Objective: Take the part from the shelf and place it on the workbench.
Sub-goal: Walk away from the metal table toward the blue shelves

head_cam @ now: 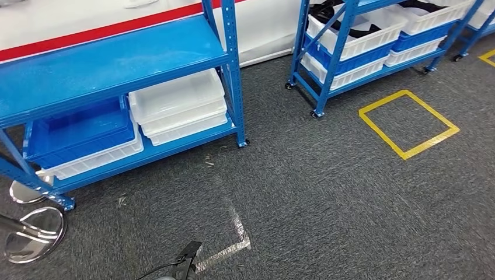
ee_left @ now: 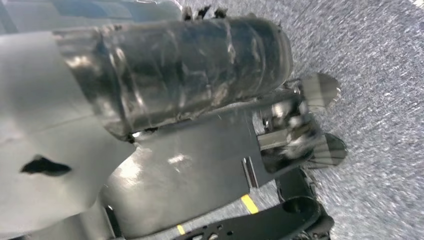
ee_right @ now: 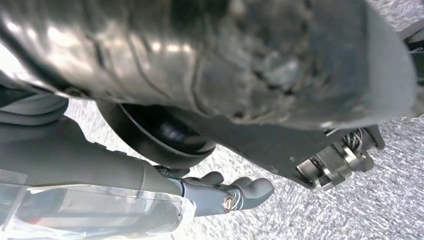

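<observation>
Fingers [ee_right: 240, 192] of right hand hang loosely curled, grasping nothing; left hand's state can't be told. No part identifiable; shelf [head_cam: 117, 58] stands ahead-left, white bins [head_cam: 175, 102] on its lower level.

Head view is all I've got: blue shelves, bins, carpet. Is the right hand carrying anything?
Observer: No. In the right wrist view the right hand holds nothing and its fingers are loosely curled.
Operator: What's around it?
Observer: Just grey carpet behind the fingers, so it looks to be hanging at the robot's side.
Operator: Left hand got the part?
Observer: Can't tell. The left wrist view is motion-blurred: the pale grey cover of the left hand is in frame, but I can't make out the fingers or any part.
</observation>
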`<act>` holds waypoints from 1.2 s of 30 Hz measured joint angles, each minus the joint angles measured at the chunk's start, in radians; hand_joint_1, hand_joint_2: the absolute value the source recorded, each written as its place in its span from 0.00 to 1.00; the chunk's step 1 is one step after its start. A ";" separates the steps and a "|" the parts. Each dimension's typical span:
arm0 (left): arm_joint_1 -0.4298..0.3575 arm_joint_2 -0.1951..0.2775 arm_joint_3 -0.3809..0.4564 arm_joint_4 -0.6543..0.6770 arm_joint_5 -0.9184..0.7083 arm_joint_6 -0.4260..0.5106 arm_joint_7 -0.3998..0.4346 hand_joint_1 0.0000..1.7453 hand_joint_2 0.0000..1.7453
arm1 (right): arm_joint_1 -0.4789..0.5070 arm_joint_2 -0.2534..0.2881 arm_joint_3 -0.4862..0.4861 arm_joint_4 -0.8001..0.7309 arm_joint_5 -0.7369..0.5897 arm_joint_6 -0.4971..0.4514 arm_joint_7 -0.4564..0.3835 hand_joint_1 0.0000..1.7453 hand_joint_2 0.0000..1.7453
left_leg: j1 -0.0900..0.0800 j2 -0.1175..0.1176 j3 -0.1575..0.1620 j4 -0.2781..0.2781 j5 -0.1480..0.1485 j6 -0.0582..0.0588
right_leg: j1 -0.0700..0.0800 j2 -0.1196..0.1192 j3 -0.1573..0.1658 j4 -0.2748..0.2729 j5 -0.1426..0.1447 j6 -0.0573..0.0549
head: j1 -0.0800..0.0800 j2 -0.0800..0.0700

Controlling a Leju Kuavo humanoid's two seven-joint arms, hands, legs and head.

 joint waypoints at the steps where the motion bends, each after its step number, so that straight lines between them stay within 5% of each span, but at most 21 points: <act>1: 0.000 0.000 0.000 0.000 0.000 -0.001 0.002 0.00 0.00 | 0.001 0.000 0.000 0.000 0.001 0.001 0.000 0.00 0.00 | 0.001 0.006 -0.023 0.046 -0.013 -0.002 | 0.002 -0.016 0.001 0.000 -0.002 -0.002 | 0.000 0.000; 3: 0.002 0.003 0.000 0.000 0.000 -0.004 0.007 0.00 0.00 | 0.002 0.000 0.000 0.000 0.004 0.004 0.001 0.00 0.00 | 0.002 0.013 -0.013 0.028 0.015 0.001 | 0.005 -0.044 0.004 0.000 -0.006 -0.003 | 0.000 0.000; 5: 0.001 0.008 0.000 0.000 0.000 -0.005 0.008 0.00 0.00 | 0.001 0.002 0.000 0.000 0.006 0.004 0.001 0.00 0.00 | -0.004 0.046 0.060 -0.110 0.077 0.013 | 0.009 -0.068 0.012 0.000 -0.011 -0.002 | 0.000 0.000; 7: -0.005 0.012 0.000 0.000 -0.001 -0.006 0.010 0.00 0.00 | -0.002 0.006 0.000 0.000 0.006 0.003 0.000 0.00 0.00 | -0.016 0.081 0.114 -0.209 0.103 0.029 | 0.014 -0.088 0.018 0.000 -0.017 0.005 | 0.001 0.000; 10: -0.008 0.017 0.000 0.001 -0.013 -0.009 0.022 0.00 0.00 | -0.004 0.012 0.001 0.000 -0.005 -0.007 0.000 0.00 0.00 | -0.018 0.062 0.122 -0.231 0.105 0.043 | 0.017 -0.114 0.026 -0.004 -0.024 0.019 | 0.000 0.000; 12: -0.010 0.016 0.000 0.001 -0.027 -0.009 0.035 0.00 0.00 | -0.005 0.014 0.001 0.000 -0.019 -0.014 -0.001 0.00 0.00 | -0.010 0.038 0.131 -0.245 0.112 0.051 | 0.016 -0.079 0.019 0.023 -0.047 0.030 | 0.004 0.000; 14: -0.019 0.009 0.000 0.002 -0.040 -0.002 0.047 0.00 0.00 | -0.005 0.013 0.001 0.000 -0.030 -0.014 0.000 0.00 0.00 | -0.006 0.017 0.135 -0.252 0.115 0.058 | 0.013 -0.020 -0.027 0.122 -0.101 0.036 | 0.010 0.000; 16: -0.031 0.000 0.000 0.002 -0.045 0.007 0.057 0.00 0.00 | -0.007 0.011 0.001 0.000 -0.034 -0.007 0.008 0.00 0.00 | -0.006 -0.007 0.134 -0.250 0.115 0.062 | 0.011 0.001 -0.087 0.237 -0.142 0.038 | 0.012 0.000; 17: -0.034 -0.004 0.000 0.002 -0.045 0.011 0.061 0.00 0.00 | -0.008 0.011 0.001 0.000 -0.035 -0.005 0.013 0.00 0.00 | -0.005 -0.021 0.134 -0.249 0.114 0.061 | 0.010 0.003 -0.101 0.258 -0.137 0.040 | 0.012 0.000; 19: -0.037 -0.010 0.000 0.002 -0.045 0.016 0.064 0.00 0.00 | -0.008 0.010 0.001 0.000 -0.037 -0.011 0.021 0.00 0.00 | -0.001 -0.052 0.136 -0.241 0.110 0.056 | 0.004 0.013 -0.078 0.189 -0.073 0.043 | 0.012 0.000; 21: -0.039 -0.015 0.000 0.002 -0.045 0.018 0.064 0.00 0.00 | -0.005 0.010 0.001 0.001 -0.040 -0.023 0.020 0.00 0.00 | 0.002 -0.080 0.129 -0.225 0.102 0.045 | -0.006 0.065 -0.029 0.069 -0.017 0.047 | 0.014 0.000; 23: -0.043 -0.017 0.000 0.002 -0.044 0.018 0.063 0.00 0.00 | -0.003 0.011 0.001 0.001 -0.042 -0.031 0.017 0.00 0.00 | 0.003 -0.102 0.114 -0.213 0.099 0.033 | -0.012 0.111 -0.012 0.023 -0.010 0.046 | 0.016 0.000; 25: -0.044 -0.018 0.000 0.002 -0.043 0.017 0.064 0.00 0.00 | -0.003 0.012 0.001 0.001 -0.045 -0.036 0.014 0.00 0.00 | 0.007 -0.124 0.103 -0.212 0.103 0.023 | -0.012 0.102 -0.013 0.023 -0.010 0.037 | 0.017 0.000; 26: -0.043 -0.018 0.000 0.002 -0.043 0.017 0.064 0.00 0.00 | -0.003 0.012 0.001 0.001 -0.046 -0.038 0.013 0.00 0.00 | 0.007 -0.118 0.099 -0.208 0.102 0.018 | -0.011 0.090 -0.010 0.020 -0.010 0.032 | 0.017 0.000; 28: -0.044 -0.018 0.000 0.003 -0.043 0.016 0.064 0.00 0.00 | -0.003 0.012 0.001 0.001 -0.047 -0.038 0.009 0.00 0.00 | 0.004 -0.066 0.073 -0.157 0.076 0.010 | -0.012 0.062 -0.002 0.015 -0.010 0.020 | 0.008 0.000; 30: -0.050 -0.021 0.000 0.003 -0.042 0.016 0.063 0.00 0.00 | -0.001 0.012 0.001 0.001 -0.048 -0.038 0.006 0.00 0.00 | 0.003 -0.007 0.012 -0.035 0.025 0.004 | -0.005 0.033 0.004 0.014 -0.014 0.012 | 0.000 0.000; 31: -0.053 -0.022 0.000 0.003 -0.040 0.018 0.061 0.00 0.25 | 0.001 0.012 0.001 0.002 -0.051 -0.039 0.005 0.00 0.00 | 0.004 0.004 -0.020 0.024 0.007 0.003 | -0.002 0.020 0.006 0.014 -0.016 0.010 | 0.000 0.000; 33: -0.054 -0.024 0.000 0.003 -0.032 0.024 0.058 0.00 0.75 | 0.002 0.011 0.001 0.002 -0.068 -0.039 0.008 0.00 0.50 | 0.004 0.011 -0.039 0.053 0.020 0.006 | 0.003 0.001 0.009 0.014 -0.019 0.007 | 0.000 0.000; 34: -0.053 -0.023 0.000 0.003 -0.031 0.025 0.059 0.00 1.00 | 0.000 0.011 0.001 0.002 -0.085 -0.039 0.010 0.00 0.75 | 0.003 0.012 -0.019 0.010 0.051 0.011 | 0.005 -0.004 0.012 0.014 -0.021 0.006 | 0.000 0.000; 35: -0.046 -0.023 0.000 0.003 -0.036 0.021 0.056 0.00 1.00 | -0.001 0.011 0.000 0.002 -0.107 -0.040 0.012 0.00 1.00 | 0.000 0.014 0.015 -0.058 0.085 0.020 | 0.007 -0.007 0.015 0.013 -0.024 0.006 | 0.000 0.000; 36: -0.031 -0.021 0.000 0.003 -0.046 0.012 0.042 0.00 1.00 | -0.003 0.011 -0.002 0.002 -0.136 -0.044 0.013 0.00 1.00 | -0.005 0.018 0.049 -0.123 0.106 0.031 | 0.010 -0.009 0.019 0.012 -0.026 0.007 | 0.002 0.000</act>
